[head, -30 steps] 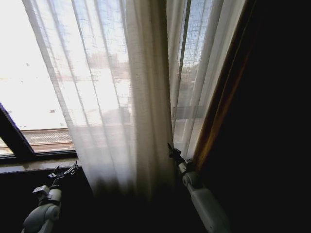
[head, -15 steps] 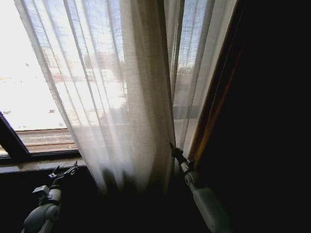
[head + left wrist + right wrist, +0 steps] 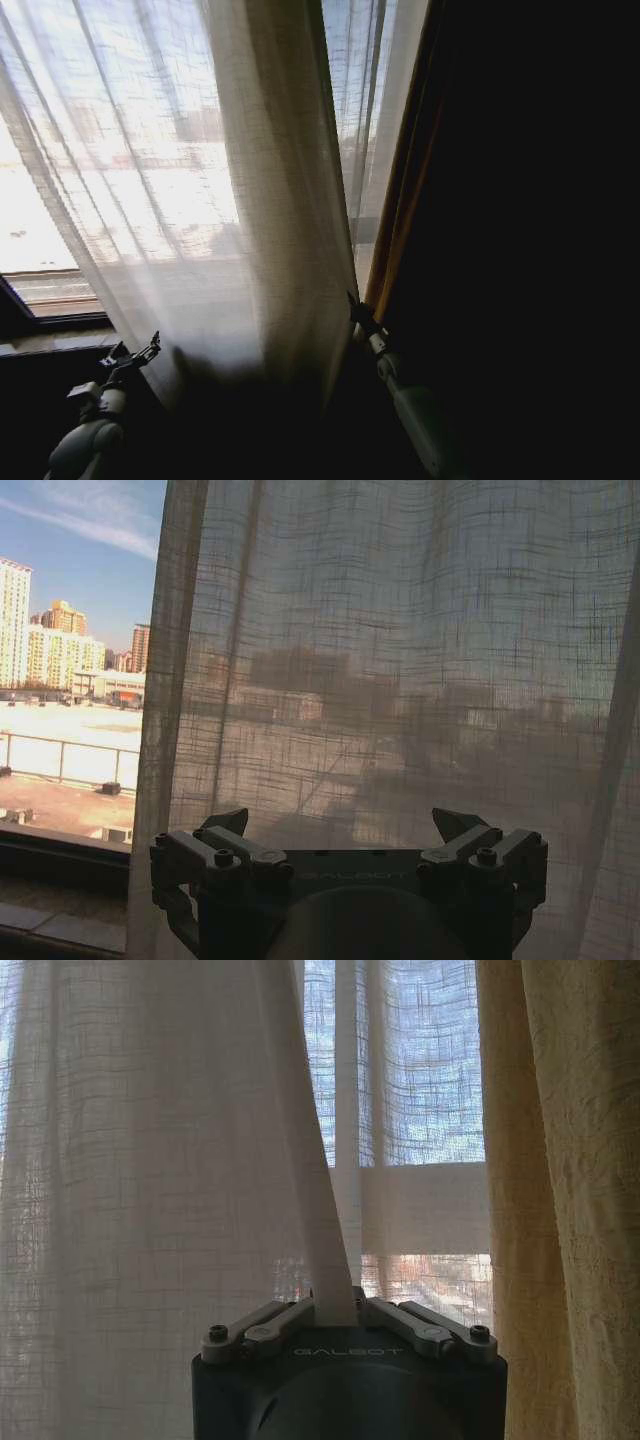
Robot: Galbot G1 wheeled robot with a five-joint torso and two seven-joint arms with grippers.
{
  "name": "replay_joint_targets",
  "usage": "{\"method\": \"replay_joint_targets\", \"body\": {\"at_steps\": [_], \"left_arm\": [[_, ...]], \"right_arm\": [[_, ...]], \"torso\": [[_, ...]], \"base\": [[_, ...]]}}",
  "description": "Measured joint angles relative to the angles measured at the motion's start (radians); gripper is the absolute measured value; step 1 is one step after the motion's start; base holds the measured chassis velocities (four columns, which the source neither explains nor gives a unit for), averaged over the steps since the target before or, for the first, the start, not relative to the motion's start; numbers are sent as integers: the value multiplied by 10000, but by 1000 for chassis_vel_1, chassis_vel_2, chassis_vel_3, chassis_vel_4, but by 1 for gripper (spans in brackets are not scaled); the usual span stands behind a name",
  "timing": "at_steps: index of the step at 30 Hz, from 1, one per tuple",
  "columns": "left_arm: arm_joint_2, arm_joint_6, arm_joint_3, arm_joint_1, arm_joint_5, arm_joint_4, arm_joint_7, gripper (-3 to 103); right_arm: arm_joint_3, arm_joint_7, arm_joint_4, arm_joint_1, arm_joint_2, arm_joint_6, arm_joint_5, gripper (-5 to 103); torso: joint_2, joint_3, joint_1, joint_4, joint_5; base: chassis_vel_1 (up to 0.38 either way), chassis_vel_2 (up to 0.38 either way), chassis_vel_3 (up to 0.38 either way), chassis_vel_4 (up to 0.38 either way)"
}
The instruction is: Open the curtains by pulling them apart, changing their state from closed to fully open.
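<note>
The sheer cream curtains [image 3: 200, 200] hang in long pleats before the window. A second sheer panel [image 3: 372, 120] shows behind them further right. My right gripper [image 3: 354, 306] is low at the big panel's right edge. In the right wrist view this gripper [image 3: 336, 1310] is shut on a narrow fold of the curtain [image 3: 318, 1210], which runs taut up from the jaws. My left gripper [image 3: 136, 354] sits low at the left, just before the fabric. Its fingers [image 3: 228, 826] stand open with nothing between them, and the curtain [image 3: 400, 660] hangs close ahead.
A dark yellow-edged opaque drape [image 3: 400, 210] hangs right of the sheer panels and reads mustard [image 3: 550, 1180] in the right wrist view. The black window frame [image 3: 25, 310] and sill sit low at the left. Everything to the right is dark.
The whole head picture has slid left, so the camera has moved. The right gripper keeps its hold on the curtain fold. The left gripper stays in the same spot, open.
</note>
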Motion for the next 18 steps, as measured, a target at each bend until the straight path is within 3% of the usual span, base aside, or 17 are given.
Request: {"method": "replay_joint_targets", "body": {"at_steps": [5, 14, 18], "left_arm": [[1, 0, -5, 0, 0, 3, -4, 100], [0, 0, -5, 0, 0, 2, -4, 100], [1, 0, -5, 0, 0, 3, -5, 100]], "right_arm": [[51, -110, -23, -31, 32, 30, -304, 0], [293, -393, -121, -135, -14, -116, -494, 0], [293, -430, -122, -137, -20, -117, -459, 0]], "torso": [[0, 0, 0, 16, -16], [1, -1, -1, 0, -5], [1, -1, -2, 5, -6]], "base": [[22, 28, -18, -7], [19, 21, -19, -11], [-28, 9, 58, -19]]}}
